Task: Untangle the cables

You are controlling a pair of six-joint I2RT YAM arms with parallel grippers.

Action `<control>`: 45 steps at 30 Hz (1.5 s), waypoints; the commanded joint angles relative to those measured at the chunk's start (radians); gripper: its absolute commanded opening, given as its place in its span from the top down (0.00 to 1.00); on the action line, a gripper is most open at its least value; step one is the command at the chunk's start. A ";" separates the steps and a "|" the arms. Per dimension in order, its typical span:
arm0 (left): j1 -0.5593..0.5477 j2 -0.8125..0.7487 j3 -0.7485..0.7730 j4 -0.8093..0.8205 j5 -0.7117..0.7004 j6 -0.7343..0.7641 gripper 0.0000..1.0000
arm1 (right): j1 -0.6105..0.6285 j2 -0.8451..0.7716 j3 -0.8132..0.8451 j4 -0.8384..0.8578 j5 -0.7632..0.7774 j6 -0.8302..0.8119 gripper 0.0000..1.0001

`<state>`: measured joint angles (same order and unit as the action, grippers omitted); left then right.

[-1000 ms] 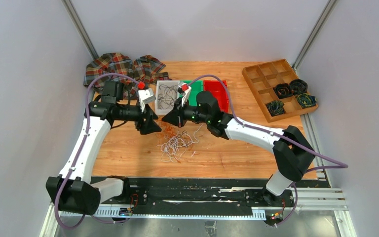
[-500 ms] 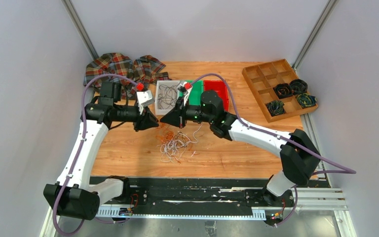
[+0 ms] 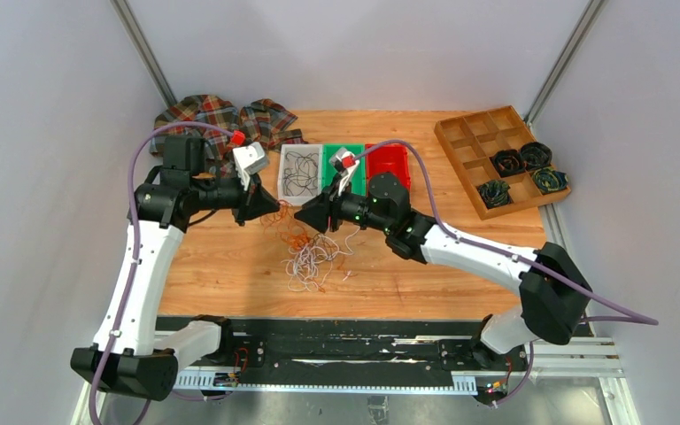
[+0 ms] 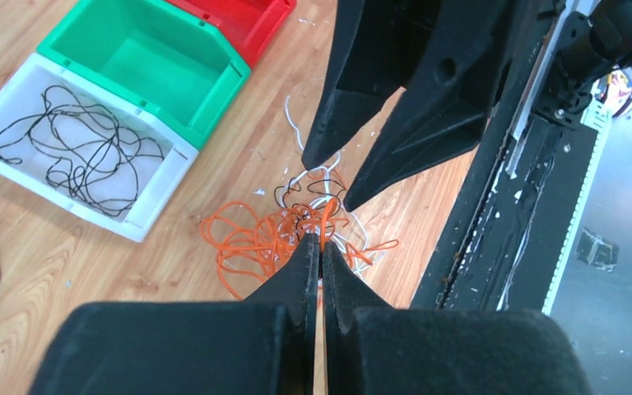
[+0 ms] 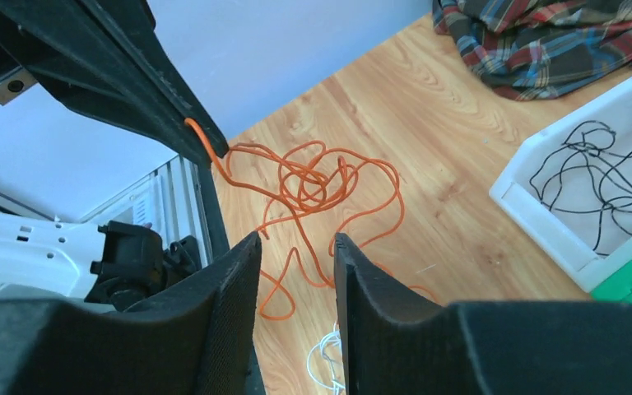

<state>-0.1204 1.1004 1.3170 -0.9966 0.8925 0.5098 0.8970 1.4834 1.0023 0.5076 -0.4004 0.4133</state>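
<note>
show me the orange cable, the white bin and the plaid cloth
orange cable (image 5: 309, 183) right wrist view, on the knot of loops
white bin (image 4: 167, 191) left wrist view, on its side wall next to the green bin
plaid cloth (image 5: 543, 41) right wrist view, on the middle of the crumpled fabric

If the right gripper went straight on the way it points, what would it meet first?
Probably the orange cable loops dangling from the shut left gripper, which lie just ahead of the open right gripper. The left gripper's tips sit slightly to one side; depth is unclear.
</note>
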 commanded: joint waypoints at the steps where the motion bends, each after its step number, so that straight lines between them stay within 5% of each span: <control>1: -0.007 -0.032 0.031 0.003 -0.041 -0.130 0.99 | 0.071 -0.057 -0.001 0.010 0.203 -0.123 0.54; 5: -0.008 -0.038 0.042 0.003 -0.046 -0.179 0.99 | 0.117 -0.073 0.001 0.037 0.283 -0.184 0.39; 12: -0.016 -0.049 0.065 0.004 -0.054 -0.221 0.99 | 0.125 -0.034 0.039 0.061 0.325 -0.191 0.38; 27: -0.022 -0.050 0.099 0.002 -0.046 -0.255 0.99 | 0.125 0.097 0.099 0.131 0.380 -0.170 0.45; 45: -0.022 0.022 0.509 -0.022 -0.009 -0.366 1.00 | 0.122 0.193 -0.039 0.204 0.483 -0.159 0.61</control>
<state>-0.1352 1.0874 1.7023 -1.0267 0.8680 0.1928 1.0130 1.6573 1.0073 0.6552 0.0414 0.2432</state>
